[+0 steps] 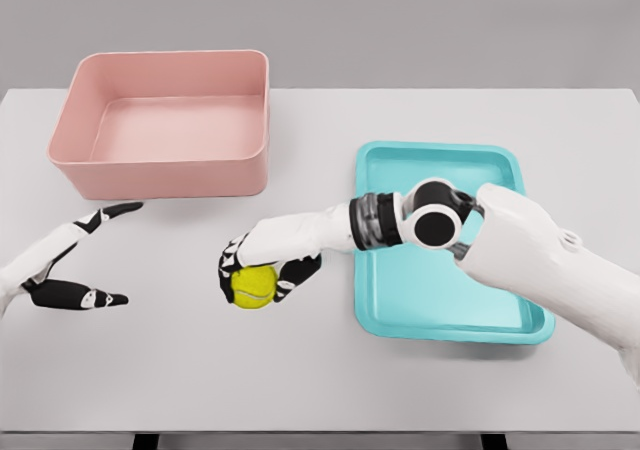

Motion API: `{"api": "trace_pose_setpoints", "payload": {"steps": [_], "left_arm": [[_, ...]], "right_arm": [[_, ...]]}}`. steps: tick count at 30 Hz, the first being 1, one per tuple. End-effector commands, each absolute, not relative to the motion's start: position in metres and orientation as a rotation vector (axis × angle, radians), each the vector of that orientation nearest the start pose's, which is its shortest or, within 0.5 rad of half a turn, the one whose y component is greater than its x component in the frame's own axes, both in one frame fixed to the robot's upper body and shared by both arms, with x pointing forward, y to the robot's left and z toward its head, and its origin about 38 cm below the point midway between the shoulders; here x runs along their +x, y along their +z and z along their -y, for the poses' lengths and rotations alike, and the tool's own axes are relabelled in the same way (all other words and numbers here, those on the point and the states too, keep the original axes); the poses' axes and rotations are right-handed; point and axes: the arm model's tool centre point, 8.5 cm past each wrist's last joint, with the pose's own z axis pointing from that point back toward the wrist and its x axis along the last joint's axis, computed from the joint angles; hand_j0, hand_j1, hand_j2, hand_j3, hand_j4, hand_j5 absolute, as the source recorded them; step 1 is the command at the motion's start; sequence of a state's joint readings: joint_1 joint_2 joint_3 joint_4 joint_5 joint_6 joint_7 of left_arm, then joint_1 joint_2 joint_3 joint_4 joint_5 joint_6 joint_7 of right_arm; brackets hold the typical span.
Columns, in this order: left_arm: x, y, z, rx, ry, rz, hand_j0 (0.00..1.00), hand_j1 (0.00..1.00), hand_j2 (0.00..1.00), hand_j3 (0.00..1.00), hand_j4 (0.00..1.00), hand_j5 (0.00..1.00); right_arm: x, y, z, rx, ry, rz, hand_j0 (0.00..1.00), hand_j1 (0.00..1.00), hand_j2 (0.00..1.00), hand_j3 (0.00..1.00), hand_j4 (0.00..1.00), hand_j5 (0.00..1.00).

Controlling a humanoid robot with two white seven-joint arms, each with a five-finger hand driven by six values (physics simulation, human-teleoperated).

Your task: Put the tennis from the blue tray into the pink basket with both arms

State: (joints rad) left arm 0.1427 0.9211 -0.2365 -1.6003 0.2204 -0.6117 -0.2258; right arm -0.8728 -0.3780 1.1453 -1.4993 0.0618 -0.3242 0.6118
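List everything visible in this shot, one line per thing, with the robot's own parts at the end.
tennis ball: one, yellow-green, over the table between basket and tray, held in the right hand, outside the tray
basket: one, pink, far left of the table, nothing visible inside
tray: one, blue-turquoise, right half of the table, partly covered by the right arm
table: one, white, carries everything
left hand: one, white with black fingers, lower left, fingers spread, holding nothing
right hand: one, white and black, centre, fingers curled around the ball, arm reaching across the tray
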Motion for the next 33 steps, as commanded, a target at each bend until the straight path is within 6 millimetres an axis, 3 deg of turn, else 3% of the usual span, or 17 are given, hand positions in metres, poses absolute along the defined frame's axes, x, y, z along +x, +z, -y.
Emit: {"api": "trace_pose_setpoints", "payload": {"steps": [1, 4, 6, 8, 9, 10, 15, 18, 20, 23, 26, 27, 28, 30, 31, 33], "left_arm": [[0.300, 0.131, -0.382, -0.020, -1.104, 1.672, 1.00, 1.00, 1.00, 1.00, 1.00, 1.00], [0.298, 0.129, -0.381, -0.033, -1.092, 1.671, 1.00, 1.00, 1.00, 1.00, 1.00, 1.00], [0.295, 0.122, -0.376, -0.069, -1.075, 1.659, 1.00, 1.00, 1.00, 1.00, 1.00, 1.00], [0.295, 0.122, -0.375, -0.076, -1.069, 1.658, 1.00, 1.00, 1.00, 1.00, 1.00, 1.00], [0.294, 0.121, -0.375, -0.077, -1.069, 1.657, 1.00, 1.00, 1.00, 1.00, 1.00, 1.00], [0.295, 0.121, -0.375, -0.077, -1.067, 1.657, 1.00, 1.00, 1.00, 1.00, 1.00, 1.00], [0.294, 0.120, -0.374, -0.081, -1.068, 1.656, 1.00, 1.00, 1.00, 1.00, 1.00, 1.00], [0.292, 0.115, -0.371, -0.098, -1.069, 1.645, 1.00, 1.00, 1.00, 1.00, 1.00, 1.00], [0.292, 0.115, -0.371, -0.098, -1.069, 1.645, 1.00, 1.00, 1.00, 1.00, 1.00, 1.00], [0.291, 0.115, -0.371, -0.102, -1.068, 1.642, 1.00, 1.00, 1.00, 1.00, 1.00, 1.00], [0.292, 0.112, -0.376, -0.094, -1.050, 1.633, 1.00, 1.00, 1.00, 1.00, 1.00, 1.00], [0.292, 0.111, -0.377, -0.092, -1.045, 1.629, 1.00, 1.00, 1.00, 1.00, 1.00, 1.00], [0.292, 0.111, -0.378, -0.091, -1.042, 1.629, 1.00, 1.00, 1.00, 1.00, 1.00, 1.00], [0.290, 0.106, -0.373, -0.110, -1.045, 1.622, 1.00, 1.00, 1.00, 1.00, 1.00, 1.00], [0.289, 0.104, -0.371, -0.115, -1.048, 1.618, 1.00, 1.00, 1.00, 1.00, 1.00, 1.00], [0.288, 0.102, -0.367, -0.126, -1.045, 1.621, 1.00, 1.00, 1.00, 1.00, 1.00, 1.00]], "right_arm": [[0.388, 0.163, 0.019, -0.566, -2.972, -1.995, 0.48, 0.48, 0.48, 0.48, 0.48, 0.48], [0.398, 0.157, 0.016, -0.545, -3.000, -2.003, 0.52, 0.52, 0.52, 0.52, 0.52, 0.52], [0.396, 0.159, 0.014, -0.546, -2.989, -2.004, 0.60, 0.60, 0.60, 0.60, 0.60, 0.60], [0.393, 0.160, 0.012, -0.517, -2.978, -1.978, 0.80, 0.80, 0.80, 0.80, 0.80, 0.80], [0.389, 0.164, 0.010, -0.520, -2.955, -1.978, 0.96, 0.96, 0.96, 0.96, 0.96, 0.96], [0.386, 0.168, 0.008, -0.521, -2.937, -1.981, 1.00, 1.00, 1.00, 1.00, 1.00, 1.00], [0.378, 0.185, 0.006, -0.514, -2.867, -2.007, 1.00, 1.00, 1.00, 1.00, 1.00, 1.00], [0.378, 0.227, 0.020, -0.433, -2.724, -2.134, 1.00, 1.00, 1.00, 1.00, 1.00, 1.00], [0.383, 0.263, 0.050, -0.300, -2.635, -2.226, 1.00, 1.00, 1.00, 1.00, 1.00, 1.00], [0.390, 0.282, 0.115, -0.087, -2.661, -2.249, 1.00, 1.00, 1.00, 1.00, 1.00, 1.00], [0.392, 0.296, 0.198, 0.018, -2.615, -2.374, 1.00, 1.00, 1.00, 1.00, 1.00, 1.00], [0.391, 0.303, 0.212, 0.040, -2.595, -2.401, 1.00, 1.00, 1.00, 1.00, 1.00, 1.00], [0.384, 0.314, 0.252, 0.091, -2.567, -2.457, 1.00, 1.00, 1.00, 1.00, 1.00, 1.00], [0.373, 0.337, 0.308, 0.237, -2.529, -2.561, 1.00, 1.00, 1.00, 1.00, 1.00, 1.00], [0.369, 0.342, 0.323, 0.286, -2.517, -2.603, 1.00, 1.00, 1.00, 1.00, 1.00, 1.00], [0.370, 0.331, 0.334, 0.285, -2.532, -2.653, 1.00, 1.00, 1.00, 1.00, 1.00, 1.00]]}}
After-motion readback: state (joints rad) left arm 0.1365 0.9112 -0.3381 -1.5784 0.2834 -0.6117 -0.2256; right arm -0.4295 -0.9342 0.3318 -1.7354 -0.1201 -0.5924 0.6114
